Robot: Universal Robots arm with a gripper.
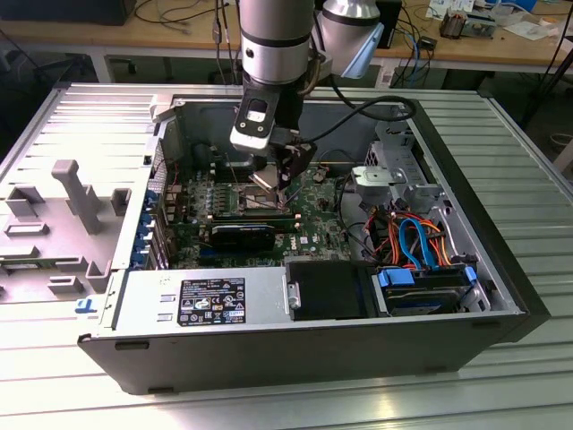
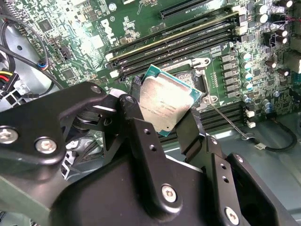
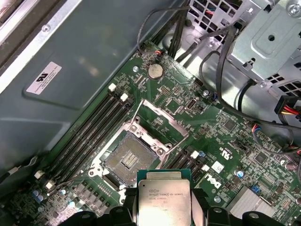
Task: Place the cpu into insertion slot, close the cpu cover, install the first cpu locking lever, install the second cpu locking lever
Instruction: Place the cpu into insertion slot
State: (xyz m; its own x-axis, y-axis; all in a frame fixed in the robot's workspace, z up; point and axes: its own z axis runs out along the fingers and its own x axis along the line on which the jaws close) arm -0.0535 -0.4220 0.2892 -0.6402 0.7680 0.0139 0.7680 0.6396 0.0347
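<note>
Exterior view, taken from its left: a grey plastic shroud lies on the ribbed metal table beside the open computer case. Over the middle of the case the gripper hangs low above the far half of the green motherboard. Its jaws are drawn in narrow on the cpu, with one of the fingers on each of two opposite edges and the metal top showing. The chip is clear of the board, not seated.

In the first wrist view the insertion slot is bare. It lies just beyond the chip's leading edge and below it. The cpu cover is swung open on the slot's far side, away from the gripper.

Judgement: the chip's edges sit turned out of square with the slot's rim.

At the exterior view's right a drive cage occupies that end of the case
</note>
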